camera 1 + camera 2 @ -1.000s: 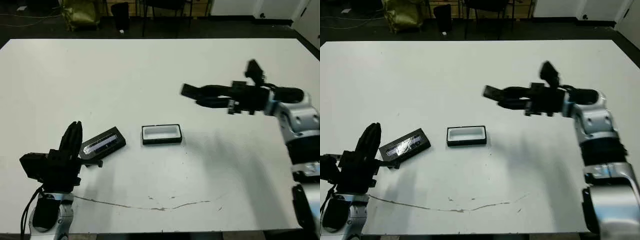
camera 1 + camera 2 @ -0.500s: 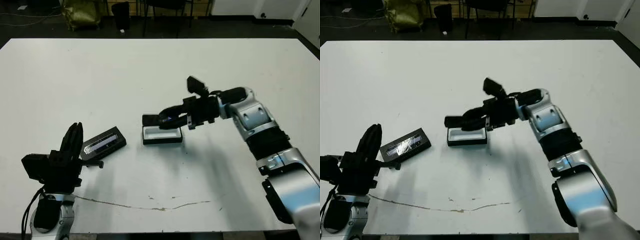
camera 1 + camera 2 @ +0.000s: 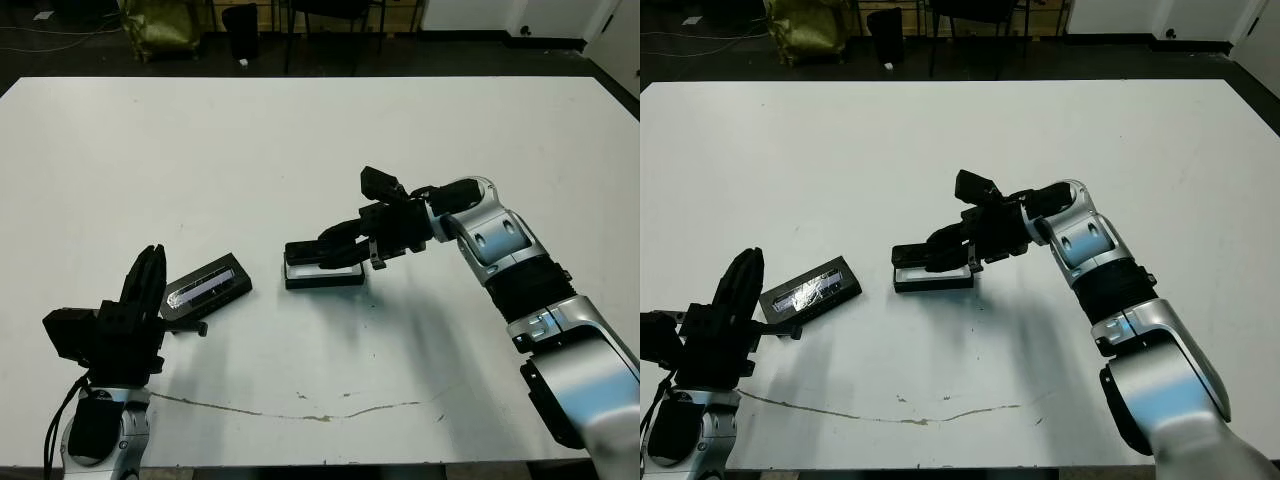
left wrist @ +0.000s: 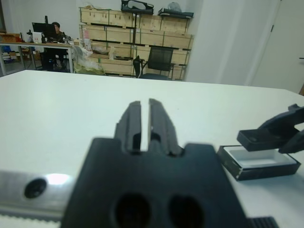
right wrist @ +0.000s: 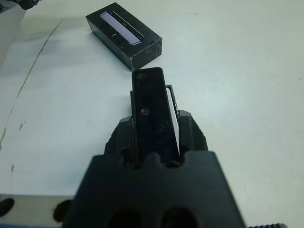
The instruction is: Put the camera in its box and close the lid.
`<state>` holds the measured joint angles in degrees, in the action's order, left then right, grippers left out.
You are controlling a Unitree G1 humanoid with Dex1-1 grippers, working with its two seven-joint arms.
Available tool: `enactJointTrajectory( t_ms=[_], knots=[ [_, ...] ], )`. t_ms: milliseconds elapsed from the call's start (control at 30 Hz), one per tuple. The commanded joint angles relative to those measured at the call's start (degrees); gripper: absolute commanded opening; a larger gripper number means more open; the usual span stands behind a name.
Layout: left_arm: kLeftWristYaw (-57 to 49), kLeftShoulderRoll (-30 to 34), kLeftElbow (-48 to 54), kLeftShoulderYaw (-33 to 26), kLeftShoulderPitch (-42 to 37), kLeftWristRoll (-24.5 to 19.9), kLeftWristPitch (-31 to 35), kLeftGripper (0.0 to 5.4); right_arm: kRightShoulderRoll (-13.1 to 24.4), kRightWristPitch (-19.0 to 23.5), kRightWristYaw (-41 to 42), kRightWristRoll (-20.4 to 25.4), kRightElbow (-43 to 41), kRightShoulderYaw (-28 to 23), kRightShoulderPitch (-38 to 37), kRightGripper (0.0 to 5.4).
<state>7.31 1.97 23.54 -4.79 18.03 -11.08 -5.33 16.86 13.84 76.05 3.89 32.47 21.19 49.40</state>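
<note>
On the white counter (image 3: 300, 130) the right arm reaches toward the middle, its hand (image 3: 325, 250) clamped on the camera (image 5: 152, 111), which it holds flat just above the box (image 3: 322, 274). Its far end sticks out past the fingertips, over the box's left end. Beyond that end, well apart, lies the lid (image 3: 206, 287), strip up. Close beside the lid sits the left hand (image 3: 145, 278), fingers (image 4: 134, 121) nearly together with a thin gap, holding nothing.
</note>
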Motion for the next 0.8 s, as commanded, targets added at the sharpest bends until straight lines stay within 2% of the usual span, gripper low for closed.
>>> enactJointTrajectory(
  t_ms=[33,333,800],
  knots=[
    [-0.1,0.1,-0.7,0.2,0.9,0.3,0.6,0.00,0.5,-1.3,0.1,-0.5,1.0,-0.5,1.0,0.70],
    [0.1,0.1,-1.4,0.2,0.7,0.4,-0.3,0.00,0.4,-3.4,0.4,-1.2,2.9,-0.2,2.3,0.70],
    [-0.2,0.0,-1.3,0.4,1.0,0.2,-0.3,0.00,-0.3,-1.9,1.3,-4.2,3.4,2.1,2.7,0.70]
  ],
)
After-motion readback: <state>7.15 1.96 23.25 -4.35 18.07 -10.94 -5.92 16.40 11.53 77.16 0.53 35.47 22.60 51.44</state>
